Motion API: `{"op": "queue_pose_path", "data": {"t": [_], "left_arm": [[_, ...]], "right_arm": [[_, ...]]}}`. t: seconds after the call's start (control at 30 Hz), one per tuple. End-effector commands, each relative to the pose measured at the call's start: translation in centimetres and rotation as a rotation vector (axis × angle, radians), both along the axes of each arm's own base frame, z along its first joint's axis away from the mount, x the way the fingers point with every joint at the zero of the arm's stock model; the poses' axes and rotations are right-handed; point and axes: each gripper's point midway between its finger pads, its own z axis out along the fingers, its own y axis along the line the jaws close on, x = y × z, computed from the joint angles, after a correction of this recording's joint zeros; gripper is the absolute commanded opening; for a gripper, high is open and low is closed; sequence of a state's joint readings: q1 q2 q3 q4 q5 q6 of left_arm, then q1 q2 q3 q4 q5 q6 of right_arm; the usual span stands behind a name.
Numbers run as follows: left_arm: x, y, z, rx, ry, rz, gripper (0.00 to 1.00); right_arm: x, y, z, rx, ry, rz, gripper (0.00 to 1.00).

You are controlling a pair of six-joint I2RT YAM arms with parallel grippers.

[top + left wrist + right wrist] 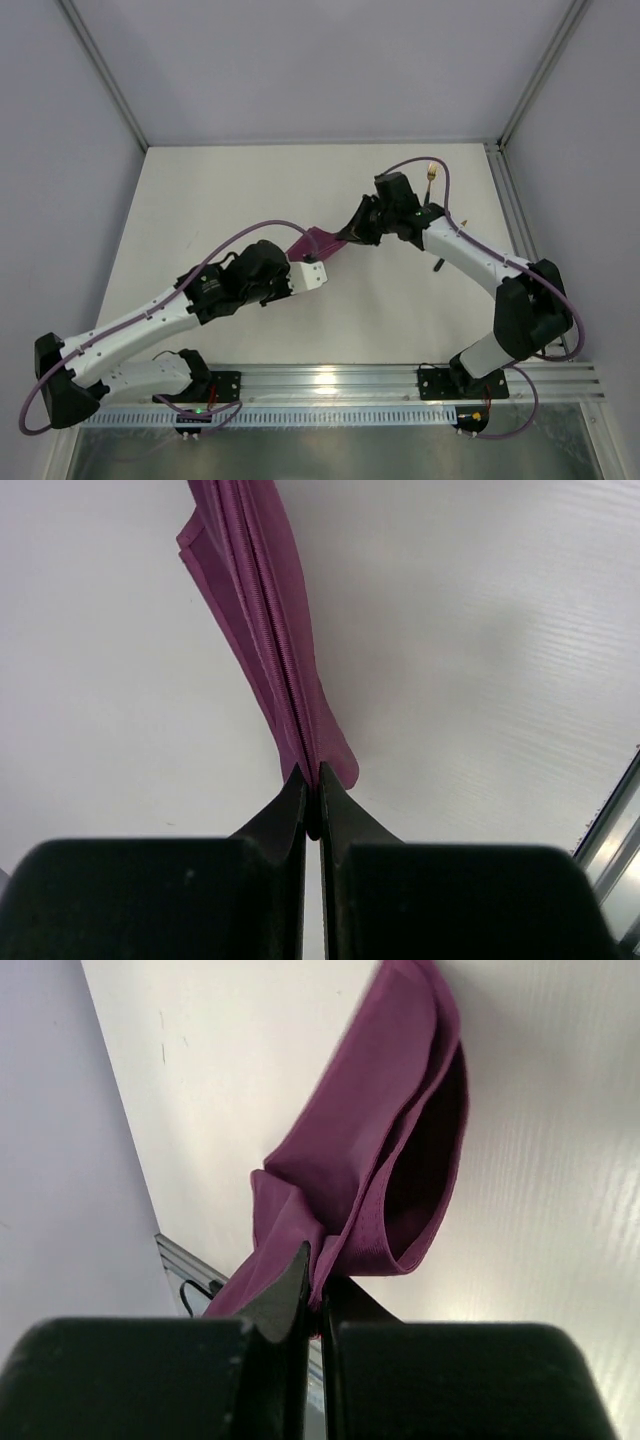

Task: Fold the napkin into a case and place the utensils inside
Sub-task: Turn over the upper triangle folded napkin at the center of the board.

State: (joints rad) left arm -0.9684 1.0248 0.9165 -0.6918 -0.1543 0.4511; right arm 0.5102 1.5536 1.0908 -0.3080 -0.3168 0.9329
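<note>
Your left pincer (311, 780) and right pincer (318, 1270) are each clamped tight on 1 end of the napkin (318, 242), stretching it between them, probably to hold its folded layers aligned.

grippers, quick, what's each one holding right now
Left gripper: shut on one end of the folded napkin.
Right gripper: shut on its other end.

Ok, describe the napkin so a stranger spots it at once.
On the white table, look near the middle. The napkin is the narrow folded strip pinched by the left tool and right tool. Unlike the gold fork beyond, it is soft magenta cloth.
</note>
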Motion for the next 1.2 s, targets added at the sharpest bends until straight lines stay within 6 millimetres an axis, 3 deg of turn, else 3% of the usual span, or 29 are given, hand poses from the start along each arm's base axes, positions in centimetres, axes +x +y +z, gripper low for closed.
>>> {"op": "queue_pose_path", "data": {"t": [0.0, 0.13, 0.2, 0.27, 0.3, 0.53, 0.7, 0.8, 1.0, 1.07, 1.1, 1.17], "left_arm": [[-1.2, -0.7, 1.1, -0.006, 0.081, -0.033, 0.00], [-0.9, -3.5, 2.7, -0.063, 0.118, -0.080, 0.00], [-0.8, -5.4, 4.6, -0.121, 0.130, -0.108, 0.00], [-0.8, -7.1, 4.9, -0.142, 0.170, -0.135, 0.00], [-0.5, -8.0, 6.5, -0.181, 0.166, -0.139, 0.00], [-0.4, -13.5, 8.3, -0.258, 0.272, -0.193, 0.00], [-2.8, -17.9, 8.1, -0.304, 0.378, -0.292, 0.00], [-3.1, -19.6, 8.2, -0.350, 0.434, -0.297, 0.00], [-2.6, -21.0, 6.4, -0.374, 0.494, -0.284, 0.00], [-1.9, -21.1, 5.6, -0.404, 0.533, -0.266, 0.00], [-1.6, -21.0, 5.4, -0.420, 0.560, -0.247, 0.00], [-0.1, -20.4, 4.6, -0.451, 0.586, -0.205, 0.00]], "right_arm": [[1.4, -4.0, 4.9, -0.148, -0.169, -0.005, 0.04], [1.5, -6.7, 8.6, -0.230, -0.264, -0.002, 0.04], [1.1, -8.5, 9.3, -0.271, -0.266, -0.018, 0.04], [1.0, -10.7, 9.9, -0.315, -0.269, -0.031, 0.04], [0.8, -11.5, 10.5, -0.322, -0.281, -0.037, 0.04], [-0.8, -18.6, 12.0, -0.447, -0.270, -0.106, 0.04], [-1.3, -22.5, 12.6, -0.536, -0.252, -0.154, 0.04], [-1.1, -23.5, 12.5, -0.600, -0.228, -0.153, 0.04], [1.5, -23.3, 10.9, -0.609, -0.171, -0.127, 0.04], [2.6, -22.7, 10.7, -0.600, -0.168, -0.121, 0.04], [3.5, -22.3, 9.5, -0.605, -0.137, -0.105, 0.04], [4.6, -20.1, 9.3, -0.607, -0.144, -0.065, 0.04]]}}
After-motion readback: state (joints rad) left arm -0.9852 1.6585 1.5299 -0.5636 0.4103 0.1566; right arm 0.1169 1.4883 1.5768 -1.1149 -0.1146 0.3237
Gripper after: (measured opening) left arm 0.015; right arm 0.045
